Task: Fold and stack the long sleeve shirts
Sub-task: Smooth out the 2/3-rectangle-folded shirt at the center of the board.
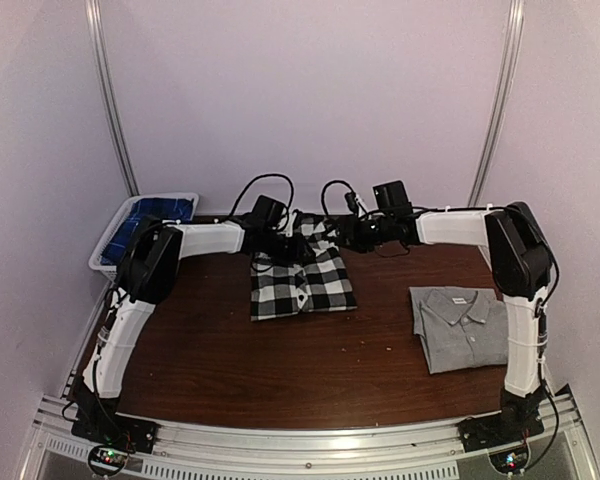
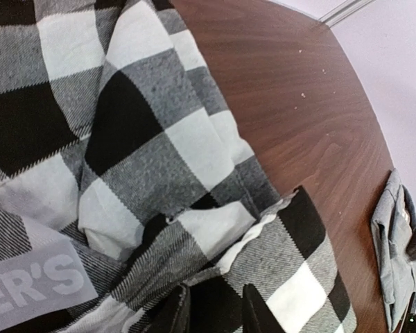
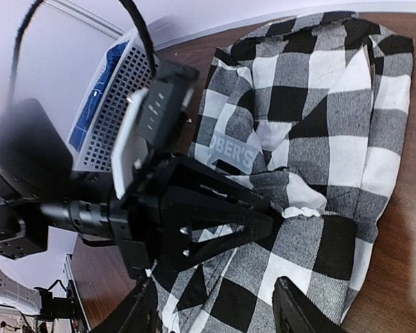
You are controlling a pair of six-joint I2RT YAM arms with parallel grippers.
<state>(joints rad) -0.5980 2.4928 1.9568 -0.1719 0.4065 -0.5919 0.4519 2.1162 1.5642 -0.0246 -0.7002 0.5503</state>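
Observation:
The black-and-white checked flannel shirt [image 1: 302,282] lies partly folded at the table's middle back, its white lettering [image 3: 232,154] on a band facing up. My left gripper [image 2: 215,313] is part open at a bunched fold of this shirt near its upper edge; the right wrist view shows its fingertips a little apart at the cloth. Just beside it, my right gripper [image 3: 218,313] hovers open over the same shirt, its jaws wide with nothing held. The grey collared shirt [image 1: 462,325] lies folded at the right, away from both grippers.
A white mesh basket [image 1: 145,228] with blue cloth in it stands at the back left corner. Bare brown table [image 1: 280,370] stretches in front of the shirts. White walls and metal posts close off the back and sides.

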